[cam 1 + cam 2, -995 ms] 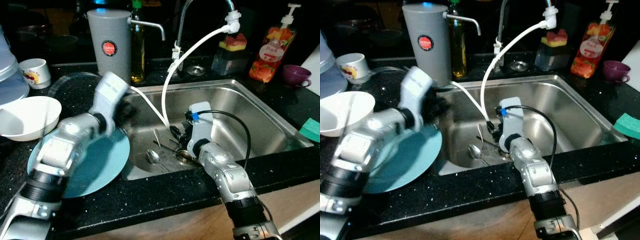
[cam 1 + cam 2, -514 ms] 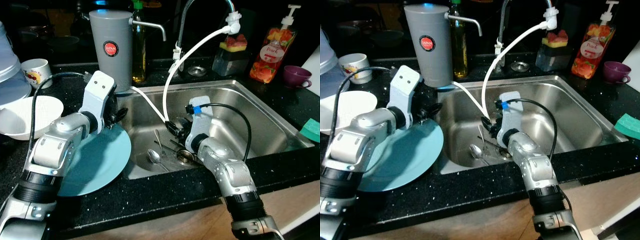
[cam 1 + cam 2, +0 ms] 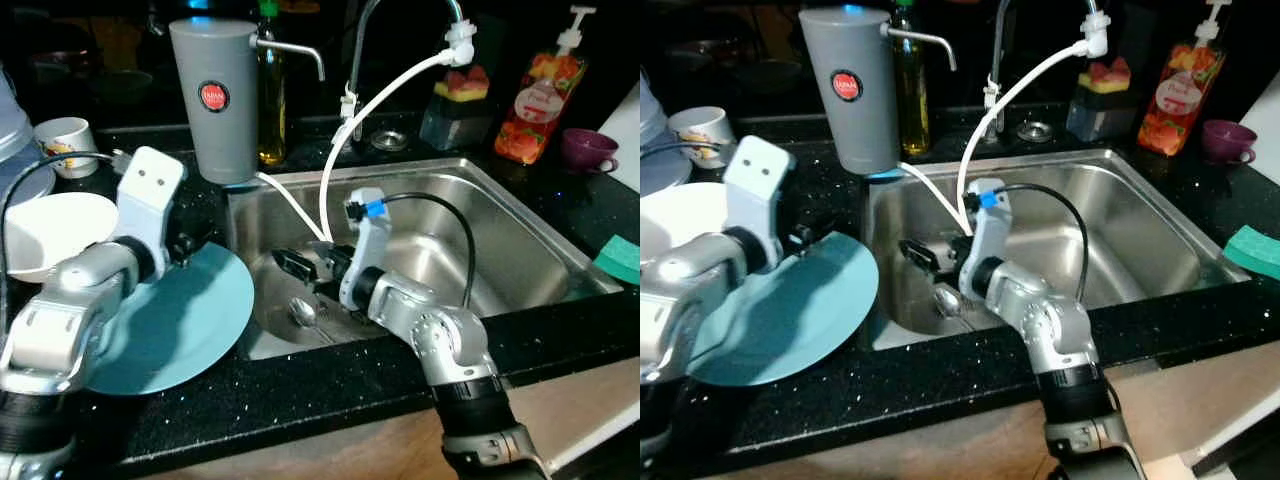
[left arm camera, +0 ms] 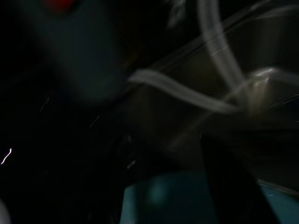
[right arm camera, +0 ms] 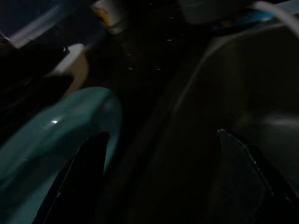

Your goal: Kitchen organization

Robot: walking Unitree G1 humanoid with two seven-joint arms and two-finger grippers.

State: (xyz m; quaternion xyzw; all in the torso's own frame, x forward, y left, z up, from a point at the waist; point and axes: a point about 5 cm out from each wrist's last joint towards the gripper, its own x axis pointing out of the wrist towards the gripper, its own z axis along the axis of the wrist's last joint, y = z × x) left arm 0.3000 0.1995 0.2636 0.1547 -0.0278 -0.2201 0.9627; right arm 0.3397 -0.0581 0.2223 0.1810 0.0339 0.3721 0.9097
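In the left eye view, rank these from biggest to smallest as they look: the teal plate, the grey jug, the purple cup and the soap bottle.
1. teal plate, though it lies nearest the camera
2. grey jug
3. soap bottle
4. purple cup

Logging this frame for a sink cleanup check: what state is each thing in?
Teal plate: flat on the counter, overhanging the sink edge.
White bowl: upright, empty.
Spoon: lying in the sink.
Right tool: open, above the sink bottom.
Purple cup: upright.
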